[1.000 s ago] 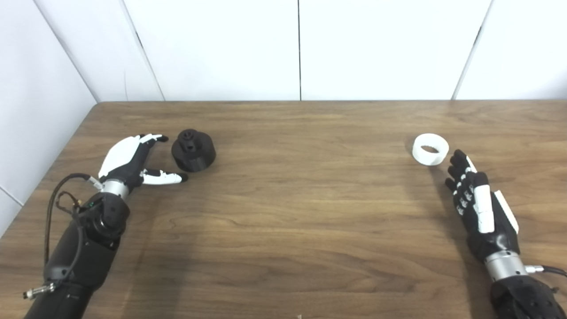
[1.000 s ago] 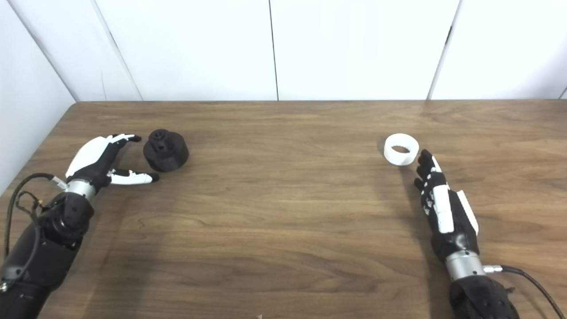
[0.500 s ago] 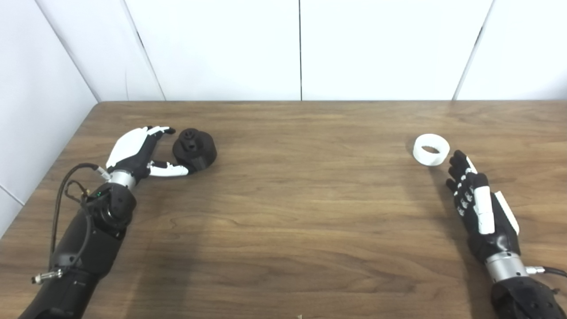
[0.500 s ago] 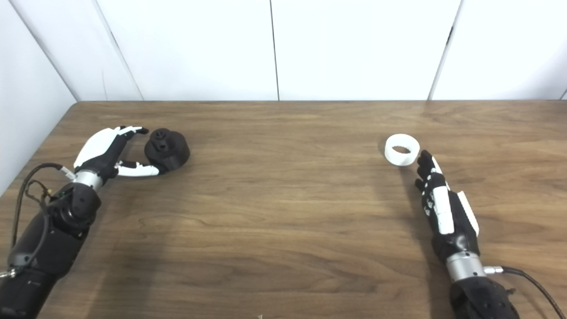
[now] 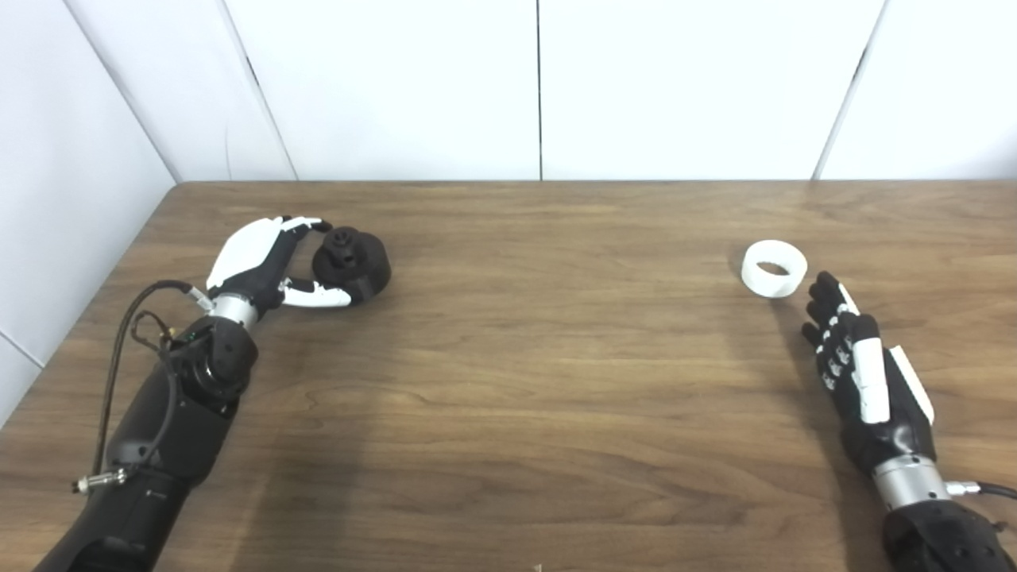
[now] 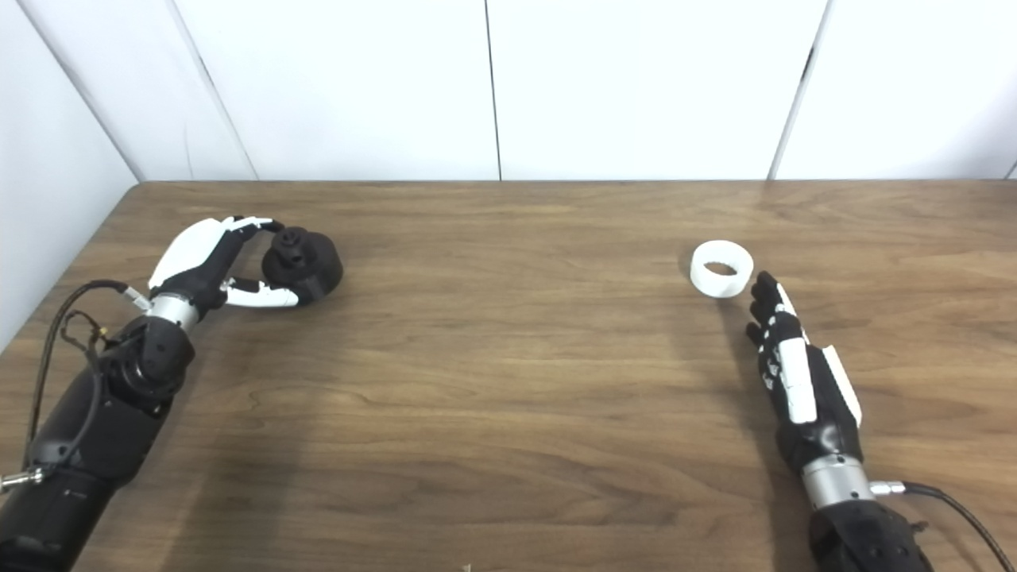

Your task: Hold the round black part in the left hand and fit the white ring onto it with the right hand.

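The wooden table [image 5: 524, 381] is carrying everything. The left hand [image 5: 266, 266] is reaching around the round black part [image 5: 353, 264] at far left, its fingers [image 5: 306, 226] spread and curving over the part's far side, thumb along the near side; a second ago it was lying short of the part. The right hand [image 5: 862, 369] is held above the table, fingers extended and empty, just near of the white ring [image 5: 773, 268], unmoved.
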